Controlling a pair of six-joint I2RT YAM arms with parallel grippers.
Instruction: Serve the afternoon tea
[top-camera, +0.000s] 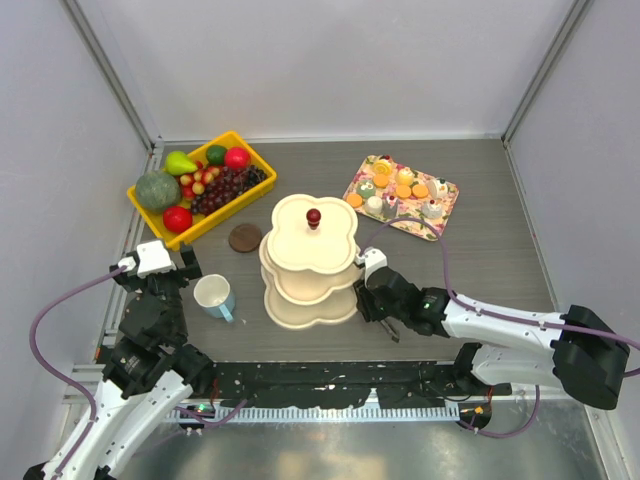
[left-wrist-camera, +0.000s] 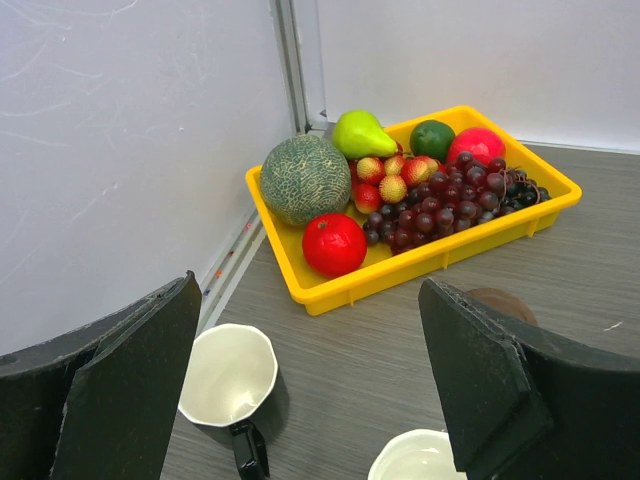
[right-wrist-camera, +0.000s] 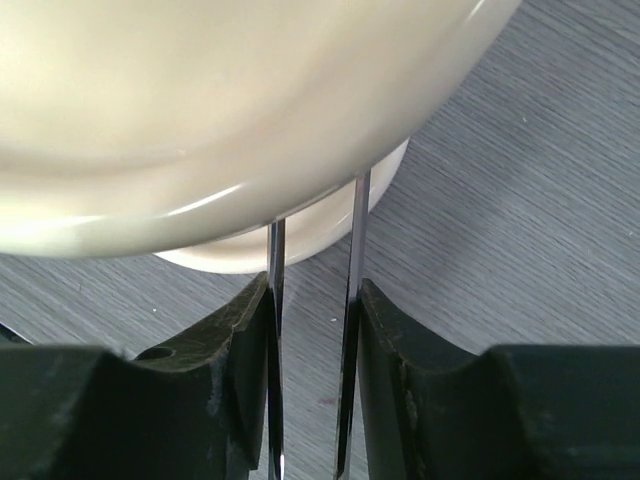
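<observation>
The cream three-tier stand (top-camera: 300, 245) with a red knob (top-camera: 314, 216) stands mid-table; its tiers look bare. Pastries and orange biscuits (top-camera: 392, 187) lie on the floral tray (top-camera: 447, 208) at the back right. The pale blue mug (top-camera: 214, 296) stands left of the stand. My left gripper (top-camera: 165, 265) is open above the dark mug (left-wrist-camera: 228, 375), with the pale mug's rim (left-wrist-camera: 420, 460) below its right finger. My right gripper (top-camera: 385, 300) is partly open around metal tongs (right-wrist-camera: 357, 240). Their tips reach under the stand's rim (right-wrist-camera: 220, 100) and hold nothing.
A yellow bin of fruit (top-camera: 162, 217) sits at the back left, close to the left wall; it also shows in the left wrist view (left-wrist-camera: 330, 295). A brown round coaster (top-camera: 245, 237) lies between bin and stand. Grey walls enclose the table on three sides.
</observation>
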